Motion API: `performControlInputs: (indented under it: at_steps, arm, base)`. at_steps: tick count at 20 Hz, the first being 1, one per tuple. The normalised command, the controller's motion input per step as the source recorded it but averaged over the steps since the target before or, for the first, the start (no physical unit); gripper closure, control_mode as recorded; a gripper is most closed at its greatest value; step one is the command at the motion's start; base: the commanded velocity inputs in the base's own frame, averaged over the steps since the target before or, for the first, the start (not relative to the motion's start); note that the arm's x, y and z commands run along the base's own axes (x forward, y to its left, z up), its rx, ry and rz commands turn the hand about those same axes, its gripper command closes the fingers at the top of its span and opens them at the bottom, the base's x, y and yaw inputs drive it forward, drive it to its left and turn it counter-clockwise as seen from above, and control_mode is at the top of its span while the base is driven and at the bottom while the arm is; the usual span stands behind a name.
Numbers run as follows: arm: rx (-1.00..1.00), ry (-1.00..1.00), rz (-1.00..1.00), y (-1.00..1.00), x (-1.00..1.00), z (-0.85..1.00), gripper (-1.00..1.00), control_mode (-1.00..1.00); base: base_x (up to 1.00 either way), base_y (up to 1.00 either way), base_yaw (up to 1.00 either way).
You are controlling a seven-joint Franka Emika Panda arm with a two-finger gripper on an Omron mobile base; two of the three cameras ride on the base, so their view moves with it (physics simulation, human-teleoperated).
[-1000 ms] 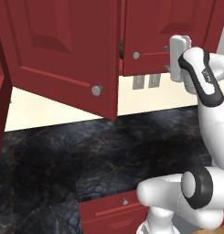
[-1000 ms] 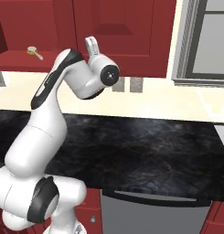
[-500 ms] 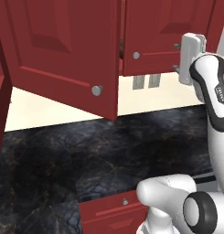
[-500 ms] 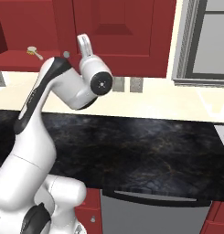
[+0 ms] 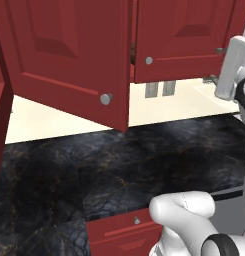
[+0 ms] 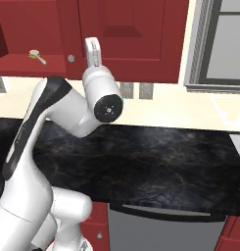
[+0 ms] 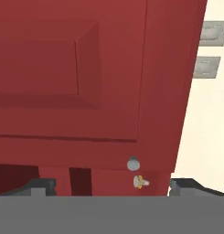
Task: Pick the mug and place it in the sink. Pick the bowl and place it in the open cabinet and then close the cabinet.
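Note:
The dark red cabinet has one door (image 5: 69,60) swung out open at the left, with a silver knob (image 5: 106,99). The door beside it (image 5: 184,40) is closed, and its knob (image 7: 133,163) sits just above my gripper (image 7: 113,185) in the hand view. My gripper is open with its fingertips (image 7: 40,184) far apart and nothing between them. It is held upright close to the closed door (image 6: 136,34). The white hand (image 6: 92,49) rises in front of that door. The mug and the bowl are out of view, and only an edge of the sink shows at the right of the right base view.
A black marbled counter (image 5: 144,160) runs below the cabinets. A small pale-handled object (image 6: 37,56) lies on the open cabinet's shelf. Wall outlets (image 5: 159,89) sit under the closed door. A grey window frame (image 6: 209,49) stands at the right, and red drawer fronts (image 5: 124,230) lie below the counter.
The hand has shifted a little rightwards in the left base view and the wrist has sunk lower. The open door has not moved.

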Motion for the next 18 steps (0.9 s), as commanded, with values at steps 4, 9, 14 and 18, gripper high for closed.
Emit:
performControlInputs:
  at_steps: [4,9,14,18]
  arm:
    - [0.12,0.0,0.0,-0.29,-0.83,0.0,-1.0,-1.0]
    - [0.09,0.0,0.0,0.01,-0.76,0.0,-1.0,-1.0]
    - [0.0,-0.03,0.0,0.45,-0.54,-0.1,-1.0,-1.0]
    - [0.0,-0.11,0.0,0.57,-0.53,-0.03,-1.0,-1.0]
  base:
    - [0.0,0.0,0.0]
    - [0.0,0.0,0.0]
    - [0.0,0.0,0.0]
    - [0.0,0.0,0.0]
